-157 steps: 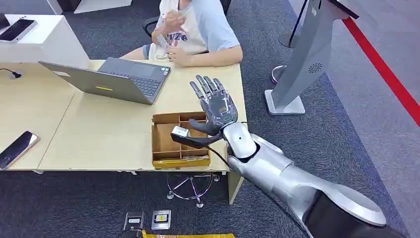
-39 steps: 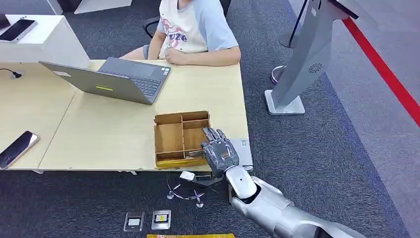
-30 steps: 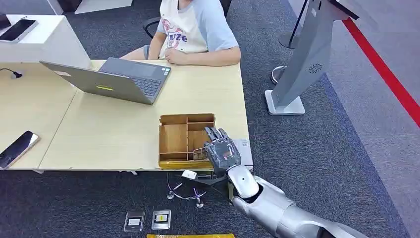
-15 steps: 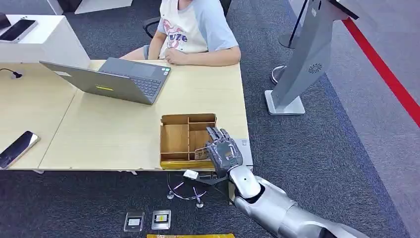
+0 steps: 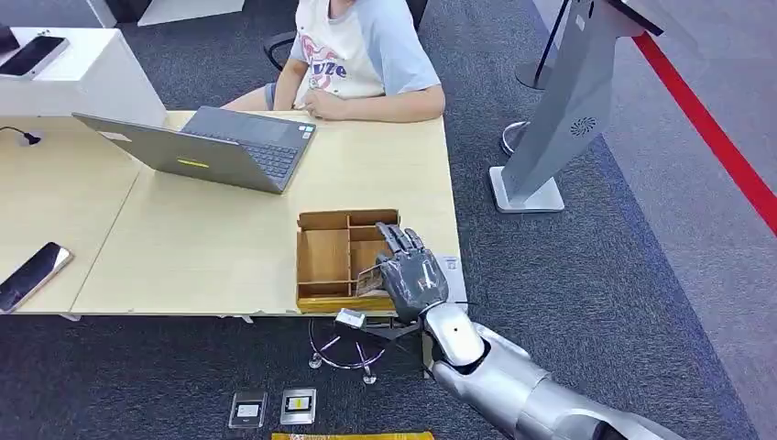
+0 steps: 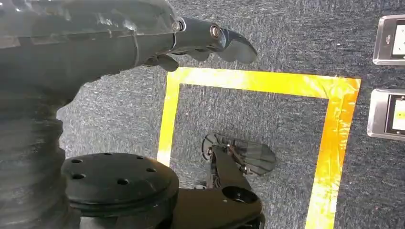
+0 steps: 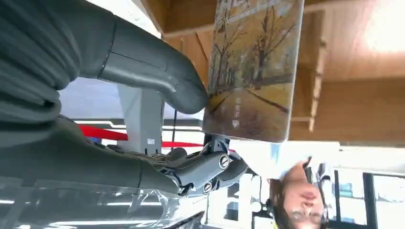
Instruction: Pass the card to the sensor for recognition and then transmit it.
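- Right hand: pinches the card between thumb and fingers, over the near-right compartment of the wooden divided tray.
- Left hand: hangs above the carpet, fingers loosely extended, holding nothing.

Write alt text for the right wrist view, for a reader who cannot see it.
The right hand pinches a card printed with an autumn tree-lined road between its thumb and fingers, in front of the wooden divided tray. The picture is turned upside down; a person sits beyond.
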### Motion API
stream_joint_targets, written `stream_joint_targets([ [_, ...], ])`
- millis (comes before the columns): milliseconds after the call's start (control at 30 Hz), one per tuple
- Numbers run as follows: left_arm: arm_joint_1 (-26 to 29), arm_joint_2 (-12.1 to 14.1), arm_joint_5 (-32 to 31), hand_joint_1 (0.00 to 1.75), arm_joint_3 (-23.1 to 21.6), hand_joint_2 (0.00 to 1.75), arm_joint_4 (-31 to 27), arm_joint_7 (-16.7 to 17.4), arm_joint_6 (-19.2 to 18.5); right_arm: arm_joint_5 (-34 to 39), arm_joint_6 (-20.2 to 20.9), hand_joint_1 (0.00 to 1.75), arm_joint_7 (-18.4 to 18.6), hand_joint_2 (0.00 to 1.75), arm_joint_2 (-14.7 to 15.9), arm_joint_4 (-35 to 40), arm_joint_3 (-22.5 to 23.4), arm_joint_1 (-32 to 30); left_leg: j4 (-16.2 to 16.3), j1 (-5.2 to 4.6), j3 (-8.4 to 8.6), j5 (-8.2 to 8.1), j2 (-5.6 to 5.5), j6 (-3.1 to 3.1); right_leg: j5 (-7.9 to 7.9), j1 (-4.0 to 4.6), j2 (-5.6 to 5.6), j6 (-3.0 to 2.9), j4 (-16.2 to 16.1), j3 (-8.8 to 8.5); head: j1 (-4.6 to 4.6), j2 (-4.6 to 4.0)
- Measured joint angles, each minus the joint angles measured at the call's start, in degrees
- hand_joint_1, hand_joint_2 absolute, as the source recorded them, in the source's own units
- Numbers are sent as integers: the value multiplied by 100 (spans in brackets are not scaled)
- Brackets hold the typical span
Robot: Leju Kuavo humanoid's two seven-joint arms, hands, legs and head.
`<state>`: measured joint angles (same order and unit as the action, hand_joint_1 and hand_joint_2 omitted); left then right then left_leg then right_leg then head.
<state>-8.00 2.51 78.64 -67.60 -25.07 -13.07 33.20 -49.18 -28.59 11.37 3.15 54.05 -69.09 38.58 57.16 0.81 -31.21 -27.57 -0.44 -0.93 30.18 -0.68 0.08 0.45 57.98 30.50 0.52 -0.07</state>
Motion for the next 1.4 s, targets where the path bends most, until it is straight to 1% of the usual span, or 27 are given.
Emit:
stream_joint_targets([
  [267,-1,-2,9,0,0,175,0,-26,0,0,-98,175,-79,175,-2,173,65,5,0,0,-1,0,0,0,0,0,0,0,0,0,2,0],
  [733,-1,-2,18,0,2,175,0,-101,-11,26,-175,175,-175,175,-52,227,107,61,0,0,-1,0,-1,0,0,0,0,0,0,-1,0,2],
  [1000,-6,-2,-48,0,2,175,0,-116,-13,-153,-232,175,-118,175,-96,273,109,303,0,0,-1,1,0,0,-2,0,0,-1,0,-1,0,2],
  [1167,-49,-2,-116,0,2,175,0,-116,-37,-394,-120,175,-15,175,-131,376,107,649,0,0,-1,2,0,2,-2,0,-1,-1,1,-1,2,2],
  [1400,-66,-9,-127,0,2,175,0,-116,-89,-658,194,175,72,175,-227,487,100,1124,0,0,-2,2,0,2,-3,0,-1,-1,1,-1,2,2],
])
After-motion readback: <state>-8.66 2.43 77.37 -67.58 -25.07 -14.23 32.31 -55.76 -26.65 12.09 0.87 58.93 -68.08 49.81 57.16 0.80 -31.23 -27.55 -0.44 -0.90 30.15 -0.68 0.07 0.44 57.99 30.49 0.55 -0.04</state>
